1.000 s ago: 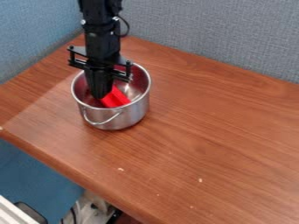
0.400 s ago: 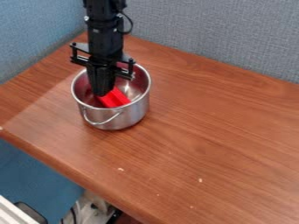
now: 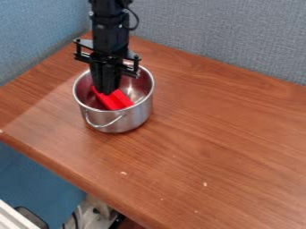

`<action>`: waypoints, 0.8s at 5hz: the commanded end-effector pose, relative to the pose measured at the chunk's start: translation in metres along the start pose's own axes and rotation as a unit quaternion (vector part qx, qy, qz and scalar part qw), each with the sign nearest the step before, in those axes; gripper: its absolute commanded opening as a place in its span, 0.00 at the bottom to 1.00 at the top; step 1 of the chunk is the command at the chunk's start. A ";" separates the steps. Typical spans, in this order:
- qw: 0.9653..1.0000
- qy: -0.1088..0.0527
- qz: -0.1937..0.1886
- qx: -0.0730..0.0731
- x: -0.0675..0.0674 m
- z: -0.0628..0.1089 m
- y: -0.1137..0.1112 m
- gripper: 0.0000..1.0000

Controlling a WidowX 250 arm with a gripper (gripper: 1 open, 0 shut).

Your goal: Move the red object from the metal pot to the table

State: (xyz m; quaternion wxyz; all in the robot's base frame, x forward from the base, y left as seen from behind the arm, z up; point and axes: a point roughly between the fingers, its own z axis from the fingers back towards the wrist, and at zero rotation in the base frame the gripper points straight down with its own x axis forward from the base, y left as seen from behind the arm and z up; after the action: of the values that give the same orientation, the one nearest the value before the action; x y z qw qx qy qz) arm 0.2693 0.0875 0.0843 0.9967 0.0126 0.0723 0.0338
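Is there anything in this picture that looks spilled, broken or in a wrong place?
Nothing stands out. The metal pot stands upright on the table, the red object lies inside it, and the gripper reaches down into the pot. No spill or damage shows.

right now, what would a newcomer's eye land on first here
Probably the bright red object lying inside the shiny metal pot, which stands near the left end of the reddish-brown table. Next, the black gripper reaching straight down into the pot, right over the red piece.
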 end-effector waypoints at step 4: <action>1.000 -0.022 -0.003 0.013 0.004 0.014 -0.001 1.00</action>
State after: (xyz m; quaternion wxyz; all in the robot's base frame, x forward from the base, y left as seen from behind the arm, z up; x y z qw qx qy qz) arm 0.2695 0.0853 0.0844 0.9966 0.0158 0.0743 0.0334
